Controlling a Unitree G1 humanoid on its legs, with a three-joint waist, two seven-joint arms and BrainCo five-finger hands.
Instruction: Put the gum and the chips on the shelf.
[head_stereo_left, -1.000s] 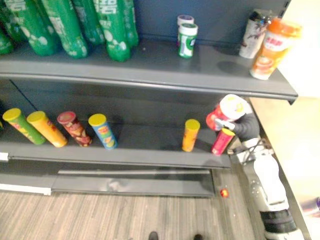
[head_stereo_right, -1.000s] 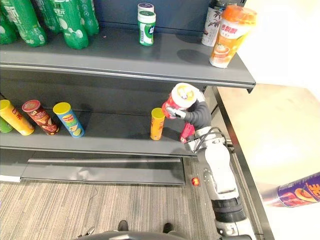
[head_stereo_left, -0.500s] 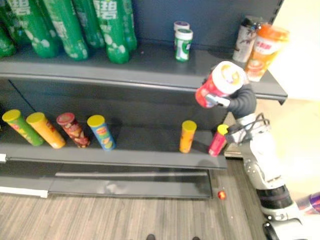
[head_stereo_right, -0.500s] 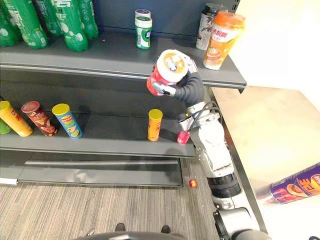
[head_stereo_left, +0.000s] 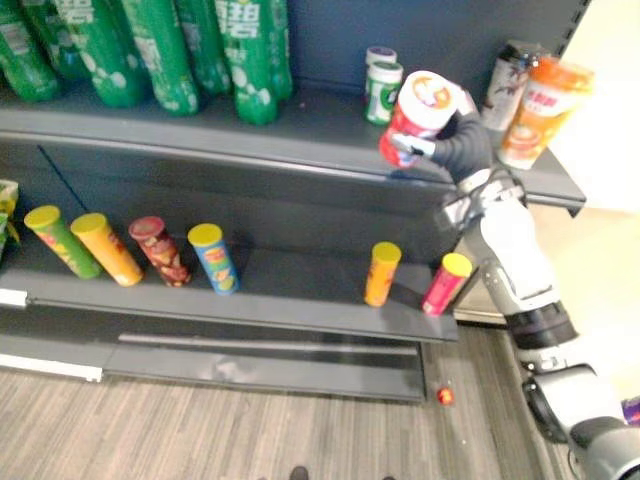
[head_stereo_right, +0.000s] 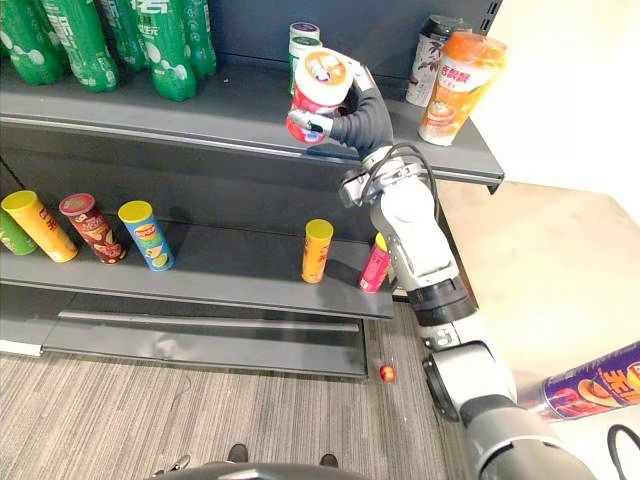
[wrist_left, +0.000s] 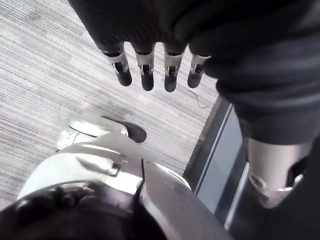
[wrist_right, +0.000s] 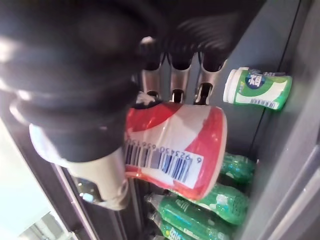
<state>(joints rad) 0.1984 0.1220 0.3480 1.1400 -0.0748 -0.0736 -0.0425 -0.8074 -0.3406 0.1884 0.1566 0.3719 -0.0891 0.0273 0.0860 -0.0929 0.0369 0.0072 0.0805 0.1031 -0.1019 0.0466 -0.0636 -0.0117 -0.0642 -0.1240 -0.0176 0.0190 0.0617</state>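
Right hand (head_stereo_left: 462, 140) fingers (wrist_right: 173, 92): curled round the red-and-white canister (head_stereo_left: 420, 108).
Canister: tilted over the upper shelf (head_stereo_left: 250, 140); green gum bottle (head_stereo_left: 383, 92) at its 10 o'clock.
Orange can (head_stereo_left: 382, 272): upright, at the canister's 6 o'clock.
Left hand (wrist_left: 146, 75): fingers straight, empty, over the floor (wrist_left: 50, 75).

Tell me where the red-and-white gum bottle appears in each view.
Left eye view: gum bottle, in the right hand, near the upper shelf's front edge.
Right eye view: gum bottle, top centre, over the same shelf.
Right wrist view: gum bottle, gripped by that hand.
Left wrist view: left hand above the floor.
Shared landmark: green gum bottle near it.
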